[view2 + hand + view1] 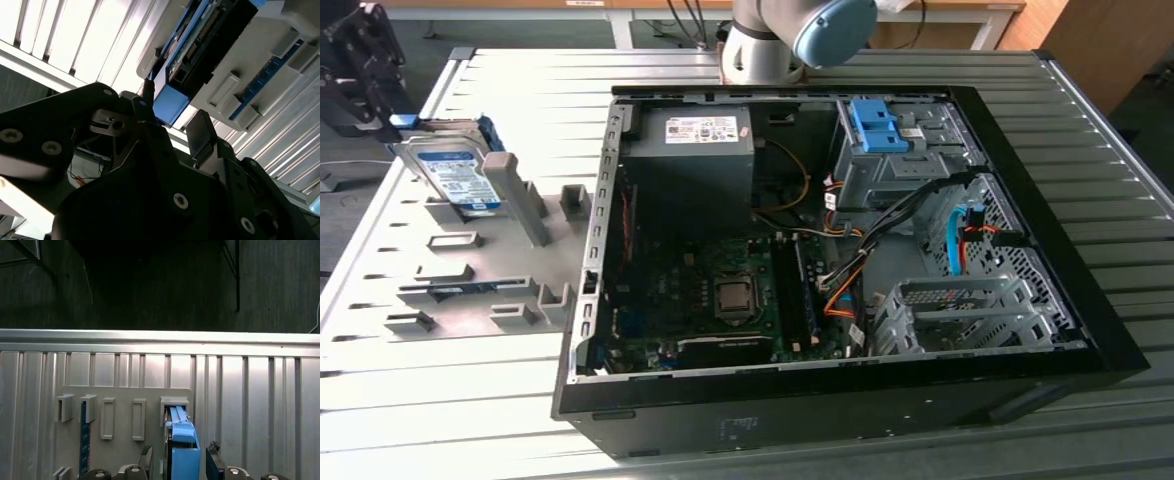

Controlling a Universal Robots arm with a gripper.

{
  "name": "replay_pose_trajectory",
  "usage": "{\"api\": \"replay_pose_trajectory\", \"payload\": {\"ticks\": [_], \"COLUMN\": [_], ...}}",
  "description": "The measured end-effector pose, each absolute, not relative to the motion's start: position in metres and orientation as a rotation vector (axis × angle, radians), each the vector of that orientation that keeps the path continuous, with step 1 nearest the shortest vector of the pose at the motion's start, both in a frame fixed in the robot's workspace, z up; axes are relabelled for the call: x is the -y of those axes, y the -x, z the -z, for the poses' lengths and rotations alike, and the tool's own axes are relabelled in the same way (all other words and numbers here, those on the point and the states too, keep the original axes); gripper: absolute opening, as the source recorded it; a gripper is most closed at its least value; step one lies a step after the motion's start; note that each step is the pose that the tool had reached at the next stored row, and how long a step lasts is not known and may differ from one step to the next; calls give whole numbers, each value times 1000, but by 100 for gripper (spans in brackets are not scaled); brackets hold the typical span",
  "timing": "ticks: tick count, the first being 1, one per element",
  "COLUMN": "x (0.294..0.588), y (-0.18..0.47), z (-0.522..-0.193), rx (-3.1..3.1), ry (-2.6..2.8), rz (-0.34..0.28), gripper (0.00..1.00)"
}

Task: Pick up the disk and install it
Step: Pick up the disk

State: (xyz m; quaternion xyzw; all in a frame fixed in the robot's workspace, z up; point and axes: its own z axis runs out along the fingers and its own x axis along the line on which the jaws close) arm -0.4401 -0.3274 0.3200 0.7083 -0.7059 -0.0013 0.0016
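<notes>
Gripper: fingers spread apart, one on each side of the blue carrier end of the disk, not clamped on it. Disk: stands on edge, label showing, in the far slot of a grey rack on the slatted table, at the exterior view's left. Open computer case: lies just beside the rack, toward the exterior view's right.
</notes>
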Motion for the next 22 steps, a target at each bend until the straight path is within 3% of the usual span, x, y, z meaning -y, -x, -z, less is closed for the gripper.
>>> {"api": "replay_pose_trajectory", "payload": {"ticks": [22], "x": [324], "y": [443], "z": [-291], "rx": [2265], "ry": [-2175], "rz": [-1], "gripper": [53]}}
